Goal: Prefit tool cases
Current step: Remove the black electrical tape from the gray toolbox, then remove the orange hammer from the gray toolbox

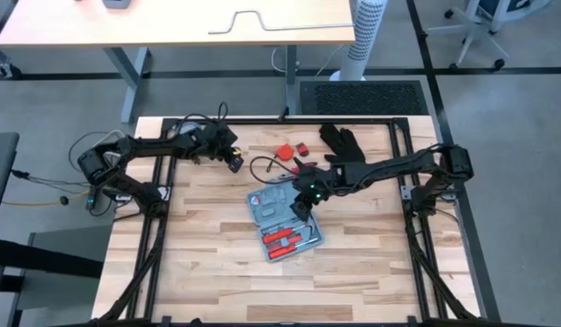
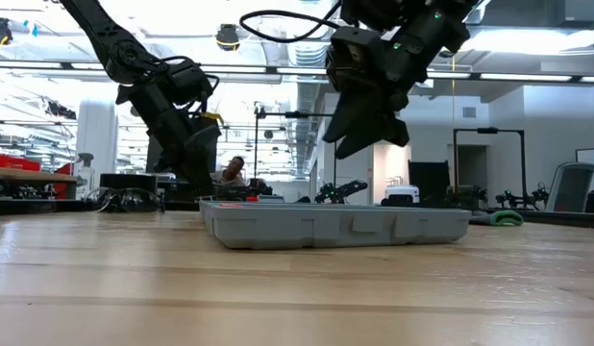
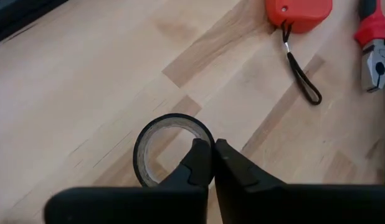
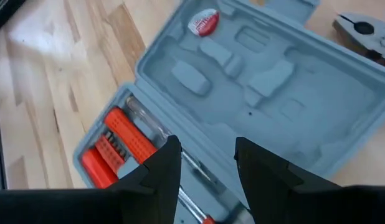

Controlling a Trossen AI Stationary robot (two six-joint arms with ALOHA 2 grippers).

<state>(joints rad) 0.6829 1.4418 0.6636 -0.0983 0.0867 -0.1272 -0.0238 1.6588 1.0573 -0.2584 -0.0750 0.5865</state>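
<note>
grey-blue case lies open, right gripper above it

light-blue plastic, the tool case (image 1: 285, 221) lies opened flat near the middle of the wooden table (image 1: 208, 272), slightly toward the right arm's side. one half, seen in the right wrist view, shows empty moulded slots and a small red-and-white sticker (image 4: 204, 23); the other half holds red-handled tools (image 1: 282, 239) seated in their slots.

the right gripper (image 1: 303, 205) hangs over the case, above the seam between its two halves. its fingers (image 4: 164, 163) stand apart with nothing between them. in the low view it is clearly raised off the case (image 2: 335, 224), not touching it.

the left gripper (image 1: 233, 163) is at the far-left part of the table, well apart from the case. its fingertips (image 3: 202, 163) are pressed together, pinching the wall of a black tape roll (image 3: 155, 146) which rests on the wood.

near that gripper lie an orange tape measure (image 3: 298, 12) with a black wrist strap (image 3: 301, 71), and red-handled pliers (image 3: 374, 46). a black glove (image 1: 342, 141) lies at the table's far edge, beyond the right arm. a person (image 2: 234, 171) sits far back in the room.
</note>
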